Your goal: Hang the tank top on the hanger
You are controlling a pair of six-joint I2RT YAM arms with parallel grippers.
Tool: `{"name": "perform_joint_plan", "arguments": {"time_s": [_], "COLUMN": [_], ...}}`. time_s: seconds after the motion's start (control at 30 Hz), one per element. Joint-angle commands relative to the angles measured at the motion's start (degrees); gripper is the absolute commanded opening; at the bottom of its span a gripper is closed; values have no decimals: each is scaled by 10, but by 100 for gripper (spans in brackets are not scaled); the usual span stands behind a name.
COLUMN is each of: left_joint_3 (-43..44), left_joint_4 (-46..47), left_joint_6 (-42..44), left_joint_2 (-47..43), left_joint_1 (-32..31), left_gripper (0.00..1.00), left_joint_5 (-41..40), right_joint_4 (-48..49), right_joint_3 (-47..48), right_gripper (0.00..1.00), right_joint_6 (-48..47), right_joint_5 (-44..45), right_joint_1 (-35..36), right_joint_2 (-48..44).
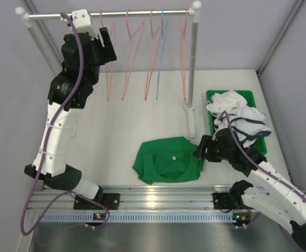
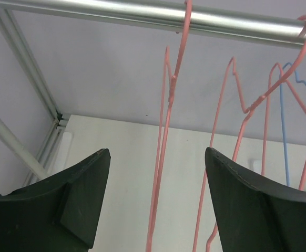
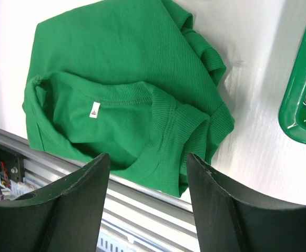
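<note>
The bright green tank top (image 1: 167,160) lies crumpled on the table near the front edge, its white label facing up. In the right wrist view the tank top (image 3: 121,68) fills the upper left. My right gripper (image 1: 200,148) is open and empty just above its right shoulder edge, fingers (image 3: 216,210) apart over the strap. My left gripper (image 1: 110,42) is raised to the rack rail, open, with the leftmost salmon-pink hanger (image 1: 108,79) hanging ahead of its fingers. In the left wrist view that hanger (image 2: 162,134) is untouched by the open gripper (image 2: 157,155).
A metal rail (image 1: 132,14) on posts (image 1: 193,63) carries several pink hangers and one light-blue hanger (image 1: 161,52). A green tray (image 1: 210,97) at the right holds white garments (image 1: 237,113) with dark trim. The aluminium base rail (image 1: 158,199) runs along the front.
</note>
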Motion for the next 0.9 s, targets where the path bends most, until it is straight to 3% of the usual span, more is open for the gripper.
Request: {"name": "perform_joint_plan", "arguments": {"time_s": [0.0, 0.13, 0.43, 0.67, 0.87], "left_joint_3": [57, 58, -1, -42, -63], "left_joint_4": [-41, -55, -43, -36, -27], "left_joint_6": [1, 3, 12, 20, 26], "left_joint_2": [13, 36, 60, 69, 60], "left_joint_1": [42, 64, 67, 67, 67], "left_gripper": [78, 75, 66, 58, 45], "left_joint_5": [106, 150, 158, 129, 112], "right_joint_4": [29, 30, 30, 30, 30], "right_joint_3": [23, 25, 11, -1, 0], "right_gripper": [60, 59, 55, 51, 42], "right_joint_6": [-9, -12, -10, -8, -8], "right_joint_5": [-12, -13, -14, -13, -11], "right_joint_1": [-6, -8, -7, -7, -7], "right_joint_2": [1, 5, -7, -15, -12]}}
